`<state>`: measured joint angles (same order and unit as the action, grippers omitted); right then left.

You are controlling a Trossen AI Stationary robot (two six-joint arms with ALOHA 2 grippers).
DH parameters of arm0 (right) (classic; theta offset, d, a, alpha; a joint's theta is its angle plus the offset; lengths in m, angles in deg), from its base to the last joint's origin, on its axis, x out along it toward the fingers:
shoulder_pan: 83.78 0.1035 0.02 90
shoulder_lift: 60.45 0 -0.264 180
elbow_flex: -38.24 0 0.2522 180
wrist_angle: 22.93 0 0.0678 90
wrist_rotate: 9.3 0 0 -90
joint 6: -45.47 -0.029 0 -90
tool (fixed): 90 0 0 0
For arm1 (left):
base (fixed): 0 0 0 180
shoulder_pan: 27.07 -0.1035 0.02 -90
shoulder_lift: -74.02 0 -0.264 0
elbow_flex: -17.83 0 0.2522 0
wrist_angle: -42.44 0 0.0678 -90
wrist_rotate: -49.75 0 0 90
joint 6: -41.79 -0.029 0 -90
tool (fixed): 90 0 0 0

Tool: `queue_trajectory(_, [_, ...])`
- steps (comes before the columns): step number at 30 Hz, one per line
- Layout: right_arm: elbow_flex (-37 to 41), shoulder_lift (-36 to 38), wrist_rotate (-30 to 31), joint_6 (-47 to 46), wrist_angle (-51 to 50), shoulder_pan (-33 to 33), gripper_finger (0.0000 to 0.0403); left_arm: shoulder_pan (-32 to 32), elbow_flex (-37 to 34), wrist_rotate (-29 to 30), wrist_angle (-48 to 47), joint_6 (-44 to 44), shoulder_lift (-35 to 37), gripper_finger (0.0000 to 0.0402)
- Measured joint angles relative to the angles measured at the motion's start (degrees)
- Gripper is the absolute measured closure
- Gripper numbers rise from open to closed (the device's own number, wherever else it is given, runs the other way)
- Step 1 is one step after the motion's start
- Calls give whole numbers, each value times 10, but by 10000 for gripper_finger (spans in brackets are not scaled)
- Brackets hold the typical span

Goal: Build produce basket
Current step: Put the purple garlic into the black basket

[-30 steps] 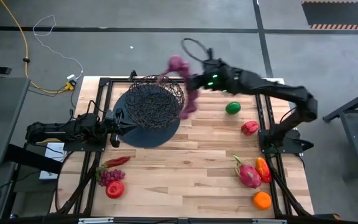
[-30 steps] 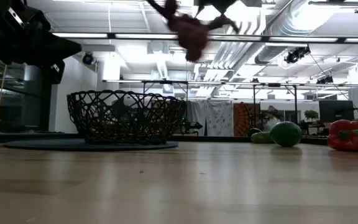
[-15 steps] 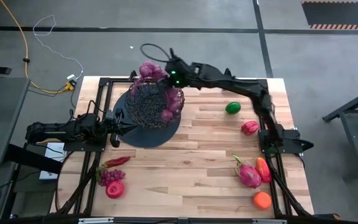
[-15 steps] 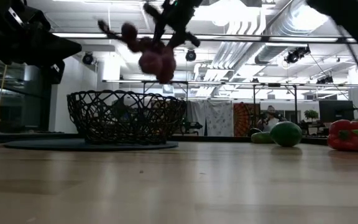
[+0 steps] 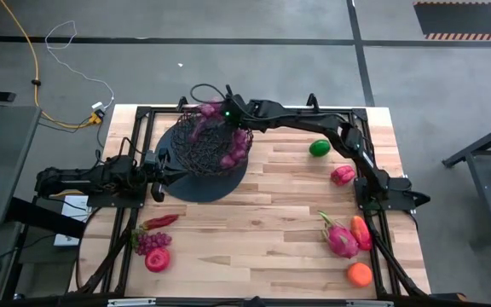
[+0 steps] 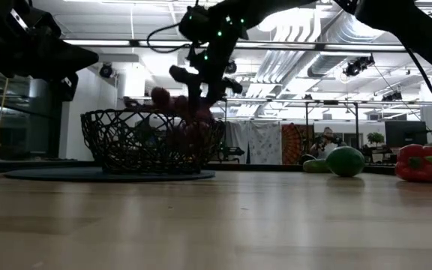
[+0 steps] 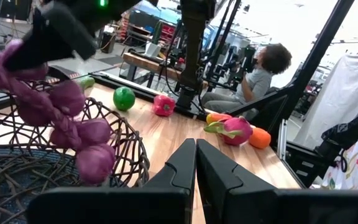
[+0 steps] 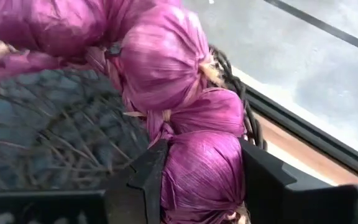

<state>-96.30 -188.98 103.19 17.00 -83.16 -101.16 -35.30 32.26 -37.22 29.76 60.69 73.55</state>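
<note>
The black wire basket [image 5: 196, 147] stands on a flat dark disc [image 5: 216, 183] at the table's far left. My right gripper [image 8: 204, 180] reaches over the basket's far rim and is shut on a string of purple bulbs [image 5: 233, 152]. In the low view part of the string [image 6: 160, 97] shows above the rim, and the rest sits lower, behind the wires. My left gripper [image 7: 196, 168] waits shut and level at the table's left edge, beside the disc. My right gripper pinches one bulb [image 8: 205, 163] of the string between its two fingers [image 8: 261, 180], which stand on either side of it. The fingers slant down from the table's right over the basket. The rest of the string runs on from the fingers and hangs into the basket [image 7: 93, 160].
A green round fruit [image 5: 319, 147] and a red fruit [image 5: 343, 175] lie right of the basket. A pink dragon fruit [image 5: 341, 239] and an orange [image 5: 359, 273] lie near the right front. A red chili [image 5: 160, 221], grapes [image 5: 152, 242] and a red fruit [image 5: 157, 259] lie at the left front.
My right gripper has swung toward the table's left and come down over the basket, rolling as it went. The string of purple bulbs, which hung high beside the basket's right rim, now hangs low with most of its bulbs inside the basket.
</note>
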Motion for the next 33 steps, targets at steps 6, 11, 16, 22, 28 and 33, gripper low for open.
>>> queue_trajectory(6, [17,-2,3,2,-5,0,232,0,0,2,0,0,0,398])
queue_trajectory(11, [17,-1,-20,27,6,0,217,0,0,2,0,0,0,398])
queue_trajectory(16, [16,-1,-42,84,26,1,202,0,0,2,0,0,0,398])
queue_trajectory(22, [16,-1,-43,135,39,2,155,0,0,2,0,0,0,398])
queue_trajectory(28, [16,0,-42,144,34,-6,123,0,0,2,0,0,0,398])
queue_trajectory(33, [16,28,-43,197,12,-9,121,0,0,2,0,0,0,398])
